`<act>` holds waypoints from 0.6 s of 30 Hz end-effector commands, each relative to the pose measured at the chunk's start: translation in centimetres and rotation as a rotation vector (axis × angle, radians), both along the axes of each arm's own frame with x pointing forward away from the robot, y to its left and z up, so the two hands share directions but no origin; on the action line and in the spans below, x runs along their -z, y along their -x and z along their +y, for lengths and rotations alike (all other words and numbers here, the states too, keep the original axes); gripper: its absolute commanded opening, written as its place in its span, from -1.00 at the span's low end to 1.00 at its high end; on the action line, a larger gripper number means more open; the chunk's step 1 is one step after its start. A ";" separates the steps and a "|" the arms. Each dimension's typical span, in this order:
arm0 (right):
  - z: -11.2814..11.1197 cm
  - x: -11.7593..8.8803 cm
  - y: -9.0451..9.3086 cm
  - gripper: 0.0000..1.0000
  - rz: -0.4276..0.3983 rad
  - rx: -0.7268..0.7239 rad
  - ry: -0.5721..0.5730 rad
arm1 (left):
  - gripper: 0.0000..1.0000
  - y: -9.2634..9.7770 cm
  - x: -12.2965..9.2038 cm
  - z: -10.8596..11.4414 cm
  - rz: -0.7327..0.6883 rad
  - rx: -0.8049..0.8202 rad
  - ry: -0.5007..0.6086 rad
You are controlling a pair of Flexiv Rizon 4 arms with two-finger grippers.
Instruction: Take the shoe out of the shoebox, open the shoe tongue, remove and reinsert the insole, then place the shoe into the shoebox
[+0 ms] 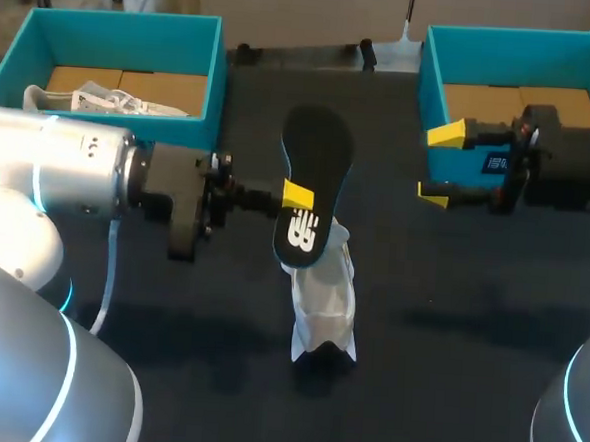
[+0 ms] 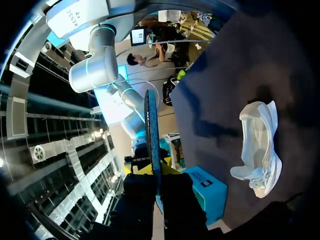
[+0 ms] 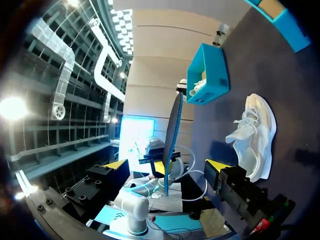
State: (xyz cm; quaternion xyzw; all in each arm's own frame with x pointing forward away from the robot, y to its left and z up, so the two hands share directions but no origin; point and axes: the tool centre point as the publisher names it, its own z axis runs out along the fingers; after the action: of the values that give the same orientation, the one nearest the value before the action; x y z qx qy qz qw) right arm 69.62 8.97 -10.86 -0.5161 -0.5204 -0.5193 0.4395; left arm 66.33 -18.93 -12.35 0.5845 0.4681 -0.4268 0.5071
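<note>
My left gripper (image 1: 297, 195) is shut on the black insole (image 1: 316, 167) and holds it in the air above the table's middle, near its heel end. In the left wrist view the insole (image 2: 151, 130) stands edge-on between the closed fingers of that gripper (image 2: 155, 172). The white shoe (image 1: 326, 293) lies on the dark table below the insole, and it also shows beside the gripper as a white shoe (image 2: 260, 145). My right gripper (image 1: 437, 163) hangs open and empty in front of the right box. Ahead of this gripper (image 3: 167, 165) are the insole (image 3: 172, 132) and the shoe (image 3: 252, 135).
A teal shoebox (image 1: 117, 20) at the back left holds another white shoe (image 1: 102, 99). A second teal shoebox (image 1: 526, 40) stands at the back right, behind my right gripper. The left box (image 3: 207, 75) shows beyond the shoe in the right wrist view.
</note>
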 end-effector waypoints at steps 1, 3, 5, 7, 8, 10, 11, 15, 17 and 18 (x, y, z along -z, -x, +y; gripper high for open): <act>1.9 0.6 -1.0 1.00 0.007 -0.020 -0.006 | -1.00 0.3 0.9 -1.1 -0.040 -0.031 0.021; 2.3 0.8 -1.0 1.00 0.018 -0.027 -0.001 | -1.00 0.3 0.8 -1.6 -0.049 -0.037 0.038; 2.8 1.1 -0.9 1.00 0.029 -0.034 -0.005 | -1.00 0.4 0.6 -2.0 -0.052 -0.039 0.047; 3.4 1.2 -0.9 1.00 0.037 -0.045 -0.001 | -1.00 0.3 0.7 -2.5 -0.061 -0.044 0.055; 3.5 1.2 -0.9 1.00 0.041 -0.050 0.000 | -1.00 0.3 0.6 -2.7 -0.052 -0.048 0.064; 4.0 1.2 -0.9 1.00 0.048 -0.054 0.009 | -1.00 0.3 0.5 -3.1 -0.051 -0.049 0.070; 4.2 1.2 -0.9 1.00 0.044 -0.063 0.008 | -1.00 0.3 0.6 -3.4 -0.052 -0.047 0.074; 4.7 1.2 -1.0 0.11 0.057 -0.083 0.014 | -1.00 0.1 0.7 -4.2 -0.053 -0.041 0.075; 4.8 1.3 -1.0 -0.11 0.059 -0.084 0.015 | -1.00 0.0 0.8 -4.6 -0.051 -0.041 0.076; 4.8 1.3 -1.1 -0.14 0.059 -0.084 0.014 | -1.00 0.0 0.8 -4.8 -0.059 -0.034 0.075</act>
State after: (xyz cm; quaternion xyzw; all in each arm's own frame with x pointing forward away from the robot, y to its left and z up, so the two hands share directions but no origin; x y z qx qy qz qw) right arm 70.12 13.30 -11.95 -0.5137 -0.5302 -0.4835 0.4704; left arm 65.62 -22.30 -12.98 0.5668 0.4501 -0.4181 0.5489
